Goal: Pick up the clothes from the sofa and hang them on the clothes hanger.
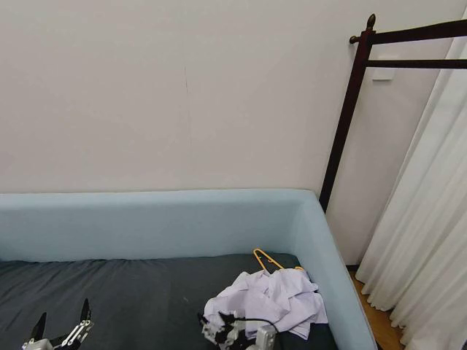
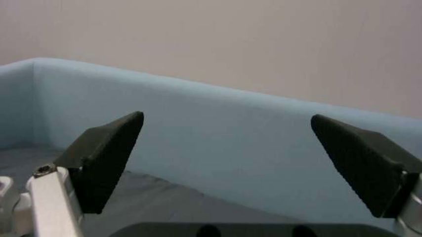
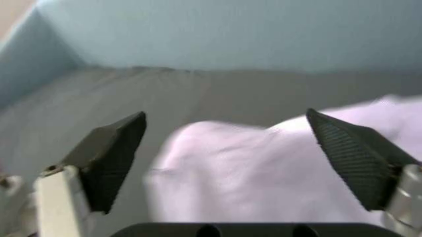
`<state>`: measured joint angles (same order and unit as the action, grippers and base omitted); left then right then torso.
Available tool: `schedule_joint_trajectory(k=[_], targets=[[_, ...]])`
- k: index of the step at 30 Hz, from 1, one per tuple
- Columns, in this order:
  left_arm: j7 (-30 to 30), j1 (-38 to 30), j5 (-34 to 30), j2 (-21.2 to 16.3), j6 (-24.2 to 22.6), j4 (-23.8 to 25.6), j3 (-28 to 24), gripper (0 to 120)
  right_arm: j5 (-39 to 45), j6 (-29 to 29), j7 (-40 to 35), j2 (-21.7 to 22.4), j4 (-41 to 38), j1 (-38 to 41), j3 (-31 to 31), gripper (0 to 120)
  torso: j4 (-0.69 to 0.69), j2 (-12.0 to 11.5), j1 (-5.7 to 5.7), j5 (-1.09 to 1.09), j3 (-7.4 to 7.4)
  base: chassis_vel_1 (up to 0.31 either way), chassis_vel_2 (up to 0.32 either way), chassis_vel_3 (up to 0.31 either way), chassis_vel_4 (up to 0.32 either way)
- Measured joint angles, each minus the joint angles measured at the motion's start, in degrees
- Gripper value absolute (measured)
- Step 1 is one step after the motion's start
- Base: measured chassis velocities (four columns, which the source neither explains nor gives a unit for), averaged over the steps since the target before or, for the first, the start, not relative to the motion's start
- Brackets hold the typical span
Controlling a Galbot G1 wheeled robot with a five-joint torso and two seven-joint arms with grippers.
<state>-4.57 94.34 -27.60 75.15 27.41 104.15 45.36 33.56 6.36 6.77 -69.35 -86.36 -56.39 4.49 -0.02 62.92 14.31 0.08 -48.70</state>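
A crumpled white shirt (image 1: 273,299) on an orange hanger (image 1: 265,258) lies on the dark sofa seat (image 1: 139,292), near the right armrest. My right gripper (image 1: 217,321) hovers open just at the shirt's near left edge; in the right wrist view the shirt (image 3: 264,182) spreads between and below the two black fingers (image 3: 112,158). My left gripper (image 1: 62,321) stands open low over the seat at the left, with nothing between its fingers (image 2: 105,158), facing the light blue backrest (image 2: 237,158). The dark wooden clothes rack (image 1: 350,109) stands to the right, beyond the sofa.
The sofa's light blue backrest (image 1: 146,222) and right armrest (image 1: 321,270) bound the seat. White curtains (image 1: 430,240) hang at the far right beside the rack. A plain wall (image 1: 182,87) is behind. A strip of wooden floor (image 1: 376,321) shows between sofa and curtains.
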Motion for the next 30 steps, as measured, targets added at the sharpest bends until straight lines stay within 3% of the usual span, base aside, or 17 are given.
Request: schedule_joint_trajectory(k=[2,3,7,15,22,29,30], targets=[[0.01,0.24,0.51,0.17,0.23,-0.01,0.15,100,-7.03,-2.28,7.58,0.02,6.15,2.89,-3.17,99,-0.01,0.00,0.00,-0.02,0.00,0.000,0.000,0.000,0.000],[0.01,0.24,0.51,0.17,0.23,-0.01,0.15,100,-7.03,-2.28,7.58,0.02,6.15,2.89,-3.17,99,-0.01,0.00,0.00,-0.02,0.00,0.000,0.000,0.000,0.000],[0.02,0.62,1.41,0.81,0.34,0.49,0.22,100,-19.67,-8.34,11.81,-3.05,21.70,11.16,-8.59,100,0.01,-0.01,0.00,0.00,0.00,0.000,0.000,0.000,0.000],[0.01,1.44,2.17,1.51,0.37,1.12,1.10,100,-25.74,-9.70,13.87,-7.83,38.98,18.81,-13.00,100,0.00,-0.01,0.00,-0.02,0.00,0.000,0.000,0.000,0.000],[-0.02,1.56,2.70,1.99,0.42,1.30,1.35,100,-33.16,-5.89,12.72,-9.89,42.51,19.71,-14.76,92,0.01,-0.01,0.00,-0.02,0.00,0.000,0.000,0.000,0.000],[-0.05,1.06,2.87,2.01,0.46,0.82,0.89,100,-37.39,-2.16,10.57,-9.65,41.83,18.59,-15.35,62,0.00,-0.01,0.00,-0.02,0.01,0.000,0.000,0.000,0.000],[-0.05,1.06,2.87,2.01,0.46,0.82,0.89,100,-37.39,-2.16,10.57,-9.65,41.83,18.59,-15.35,62,0.00,-0.01,0.00,-0.02,0.01,0.000,0.000,0.000,0.000]])
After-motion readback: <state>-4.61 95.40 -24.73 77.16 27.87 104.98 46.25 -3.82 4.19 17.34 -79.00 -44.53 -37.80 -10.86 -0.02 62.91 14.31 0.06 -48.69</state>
